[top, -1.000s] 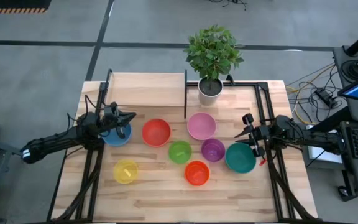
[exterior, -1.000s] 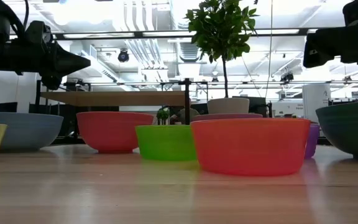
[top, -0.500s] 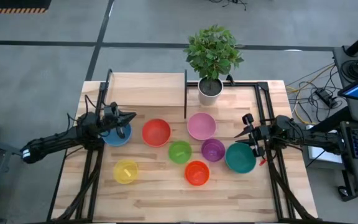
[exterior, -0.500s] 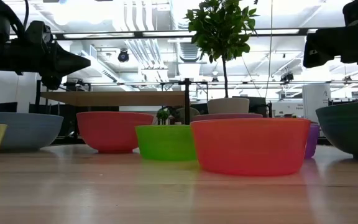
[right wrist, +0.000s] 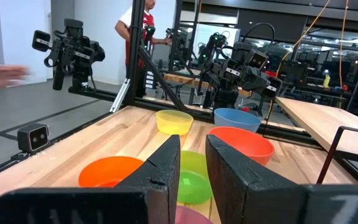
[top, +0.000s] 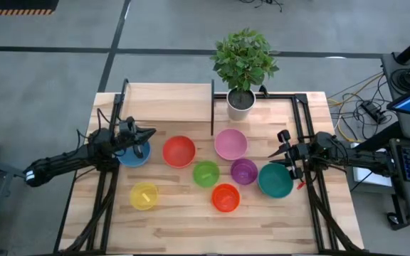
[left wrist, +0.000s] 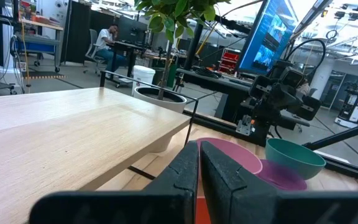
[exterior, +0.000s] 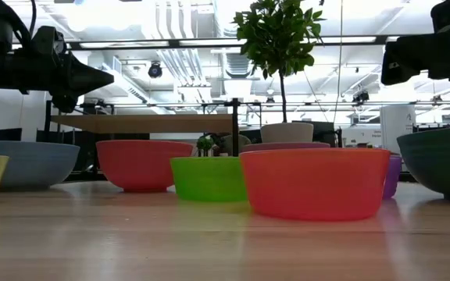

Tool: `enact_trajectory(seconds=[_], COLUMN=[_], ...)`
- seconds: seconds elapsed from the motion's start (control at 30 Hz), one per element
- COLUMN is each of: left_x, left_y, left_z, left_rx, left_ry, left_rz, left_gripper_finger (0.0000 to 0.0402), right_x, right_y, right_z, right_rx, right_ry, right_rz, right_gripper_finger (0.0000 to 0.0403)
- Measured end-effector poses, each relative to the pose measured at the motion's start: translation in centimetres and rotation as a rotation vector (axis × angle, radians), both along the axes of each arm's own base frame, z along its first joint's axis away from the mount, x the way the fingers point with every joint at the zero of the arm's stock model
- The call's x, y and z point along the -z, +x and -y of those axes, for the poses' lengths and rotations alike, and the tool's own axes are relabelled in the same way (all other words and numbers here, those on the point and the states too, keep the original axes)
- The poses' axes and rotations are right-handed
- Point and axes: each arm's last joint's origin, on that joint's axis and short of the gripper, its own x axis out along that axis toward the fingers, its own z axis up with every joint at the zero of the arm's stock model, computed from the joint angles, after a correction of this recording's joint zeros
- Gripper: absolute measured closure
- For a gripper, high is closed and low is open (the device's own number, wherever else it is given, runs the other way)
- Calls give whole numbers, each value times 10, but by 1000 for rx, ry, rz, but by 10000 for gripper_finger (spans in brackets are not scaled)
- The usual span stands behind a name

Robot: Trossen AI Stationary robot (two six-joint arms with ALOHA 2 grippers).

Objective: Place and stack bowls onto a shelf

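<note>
Here the left gripper (top: pixel 150 133) hovers pinched closed above the blue bowl (top: pixel 134 154); the right gripper (top: pixel 275 153), narrowly parted, hangs over the teal bowl (top: pixel 275 180) near the bench's (top: pixel 184 220) right edge.

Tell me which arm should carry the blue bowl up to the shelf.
Left. The left gripper hovers at the blue bowl, right beside the shelf, fingers shut. The right gripper is across the table by the teal bowl, with the other bowls lying between.
</note>
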Motion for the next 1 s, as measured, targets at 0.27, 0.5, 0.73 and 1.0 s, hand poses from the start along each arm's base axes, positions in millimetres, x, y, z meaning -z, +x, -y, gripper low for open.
enact_trajectory(seconds=[0.27, 0.5, 0.73, 1.0], left_x=[0, -1, -16, -23], left_y=[0, 0, -2, -5], left_z=[0, 0, 1, 1], left_rx=[0, 2, 71, 82], left_ry=[0, -9, -337, -334], left_rz=[0, 16, 313, 393], left_gripper_finger=[402, 402, 402, 402], right_x=[0, -1, -18, -32], right_y=[0, 0, -2, -7], right_z=[0, 0, 1, 1], right_rx=[0, -2, 6, -42], right_ry=[0, 22, 344, 455], right_rz=[0, 5, 92, 190], right_gripper_finger=[335, 335, 335, 335])
